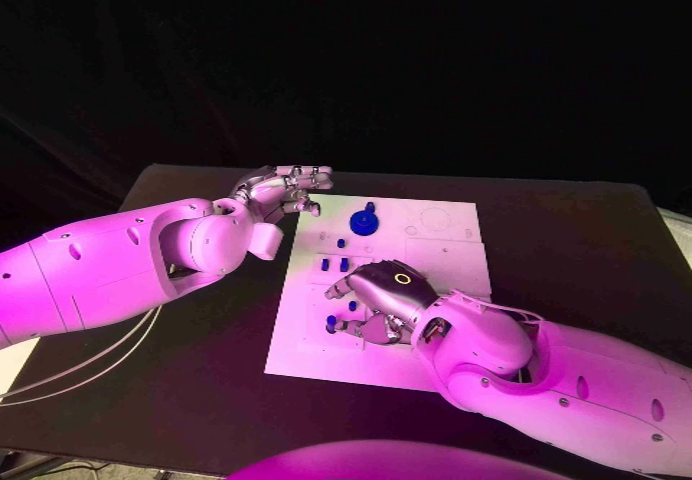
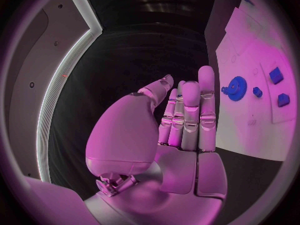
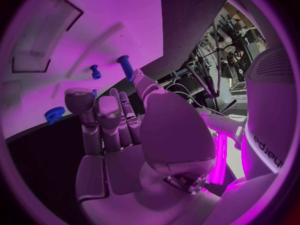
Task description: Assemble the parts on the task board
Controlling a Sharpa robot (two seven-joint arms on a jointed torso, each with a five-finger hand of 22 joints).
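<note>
The white task board (image 1: 433, 250) lies in the middle of the table. A blue gear (image 1: 365, 220) sits near its far left corner, and small blue parts (image 1: 335, 264) stand below it. My right hand (image 1: 378, 295) hovers over the board's near left area, fingers apart and holding nothing. In the right wrist view its thumb tip is close to an upright blue peg (image 3: 125, 67); I cannot tell if they touch. Another small part (image 3: 95, 71) and the gear (image 3: 54, 114) lie beyond. My left hand (image 1: 281, 190) is raised beside the board's far left corner, fingers straight and empty; the gear (image 2: 235, 88) lies beyond its fingertips.
The black table (image 1: 173, 340) spreads around the board on all sides. A blue part (image 1: 330, 322) stands by the right hand's fingers. My left forearm (image 1: 130, 260) lies over the table's left side. The board's right half (image 1: 440, 225) carries only outlined recesses.
</note>
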